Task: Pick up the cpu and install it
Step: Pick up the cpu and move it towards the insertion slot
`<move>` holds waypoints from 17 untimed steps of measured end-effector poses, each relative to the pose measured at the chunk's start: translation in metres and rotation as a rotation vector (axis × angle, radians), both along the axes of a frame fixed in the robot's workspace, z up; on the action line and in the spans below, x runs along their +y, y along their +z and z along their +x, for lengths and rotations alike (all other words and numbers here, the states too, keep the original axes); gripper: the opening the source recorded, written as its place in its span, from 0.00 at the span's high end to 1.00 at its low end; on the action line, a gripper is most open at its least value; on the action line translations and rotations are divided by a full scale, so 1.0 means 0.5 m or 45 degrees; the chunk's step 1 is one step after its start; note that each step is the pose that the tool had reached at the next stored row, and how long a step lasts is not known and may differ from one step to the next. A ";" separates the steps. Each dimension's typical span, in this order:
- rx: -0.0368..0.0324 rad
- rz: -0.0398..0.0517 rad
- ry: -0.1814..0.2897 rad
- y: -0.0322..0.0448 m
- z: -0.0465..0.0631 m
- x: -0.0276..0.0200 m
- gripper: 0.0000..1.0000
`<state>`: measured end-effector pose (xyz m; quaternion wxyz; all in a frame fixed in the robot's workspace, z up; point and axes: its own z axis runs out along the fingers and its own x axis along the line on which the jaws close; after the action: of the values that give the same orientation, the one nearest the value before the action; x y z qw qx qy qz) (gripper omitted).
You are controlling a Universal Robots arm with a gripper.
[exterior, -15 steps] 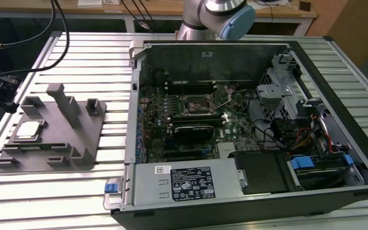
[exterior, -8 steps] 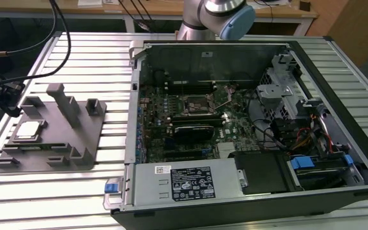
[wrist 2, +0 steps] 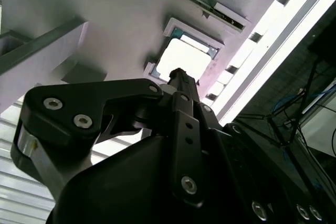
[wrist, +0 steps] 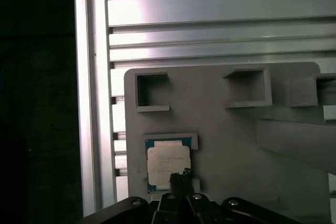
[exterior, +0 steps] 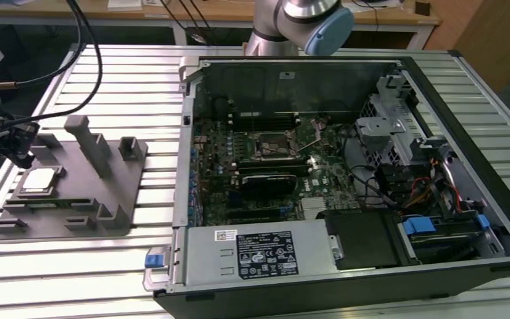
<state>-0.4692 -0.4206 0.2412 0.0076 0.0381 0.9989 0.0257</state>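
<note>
The gripper (wrist: 181, 176), jaws drawn together and empty, hovered just over the cpu (wrist: 166, 161), which lay in its tray (wrist: 236, 145) pocket. The pick looked not yet made. It would call for jaws parted to span the cpu. The socket (exterior: 268, 147) sat well apart.

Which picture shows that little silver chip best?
The first wrist view: it looks straight down on the cpu, square in its recess of the grey tray. The second wrist view shows the cpu glared white behind the end effector; the exterior view shows it far off, at a slant.
</note>
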 end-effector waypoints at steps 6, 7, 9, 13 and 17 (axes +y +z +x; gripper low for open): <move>0.0001 0.000 0.000 -0.022 -0.002 -0.0013 0.89; 0.0001 0.000 0.000 -0.025 -0.002 -0.0015 0.89; 0.0001 0.000 0.000 -0.030 -0.004 -0.0014 0.89; -0.0002 0.000 0.000 -0.041 -0.007 -0.0014 0.89; 0.0001 0.000 0.000 -0.054 -0.008 -0.0014 0.89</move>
<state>-0.4732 -0.4213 0.2141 0.0076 0.0381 0.9989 0.0257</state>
